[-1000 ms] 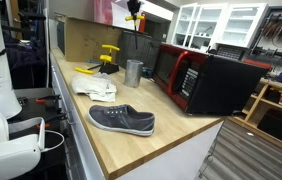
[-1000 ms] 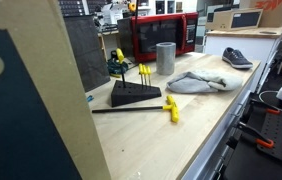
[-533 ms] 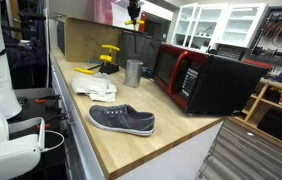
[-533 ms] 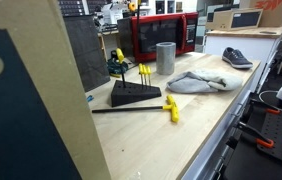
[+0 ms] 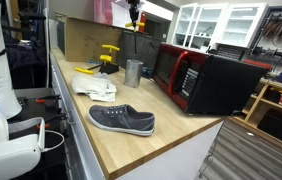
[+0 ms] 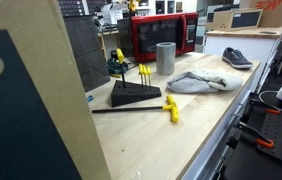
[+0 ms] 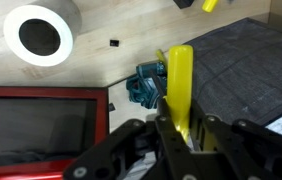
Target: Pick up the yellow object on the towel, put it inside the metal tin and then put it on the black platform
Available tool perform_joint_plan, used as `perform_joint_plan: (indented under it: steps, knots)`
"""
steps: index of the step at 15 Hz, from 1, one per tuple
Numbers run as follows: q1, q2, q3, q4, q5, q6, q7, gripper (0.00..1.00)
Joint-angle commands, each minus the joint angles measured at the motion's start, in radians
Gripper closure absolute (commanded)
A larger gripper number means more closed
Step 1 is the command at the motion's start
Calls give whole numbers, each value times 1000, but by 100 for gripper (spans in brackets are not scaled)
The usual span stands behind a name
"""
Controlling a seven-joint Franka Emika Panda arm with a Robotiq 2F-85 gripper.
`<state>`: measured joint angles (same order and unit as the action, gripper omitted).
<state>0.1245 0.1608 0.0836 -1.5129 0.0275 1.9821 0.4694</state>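
My gripper [image 7: 181, 128] is shut on a long yellow object [image 7: 181, 75] and holds it high above the counter. The gripper shows at the top edge in only the first exterior view [image 5: 133, 12] [image 6: 131, 5]. The metal tin [image 7: 39, 35] stands open and upright well below and to one side, next to the red microwave [image 5: 186, 78]; it also shows in both exterior views [image 5: 133, 72] [image 6: 165, 57]. The white towel [image 5: 93, 85] [image 6: 196, 82] lies crumpled on the wooden counter. The black platform [image 6: 134, 95] [image 5: 106, 68] carries other yellow pieces [image 6: 143, 72].
A grey shoe [image 5: 121, 120] [image 6: 236, 57] lies near the counter's end. Another yellow piece on a black rod [image 6: 171, 110] lies on the counter in front of the platform. A teal object [image 7: 146, 85] sits below the gripper beside a dark textured surface [image 7: 246, 70].
My gripper has come down slightly with the yellow object still in it. Nothing on the counter has moved.
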Motion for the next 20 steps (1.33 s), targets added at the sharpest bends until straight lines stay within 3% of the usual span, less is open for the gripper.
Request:
perform_joint_plan:
  steps: [1,12,20]
  knots:
    - [25,46,8,60,36,42,86,94]
    - [135,196,27,228,40,43,282,94]
    - [173,210,70,231,123,27,306,94]
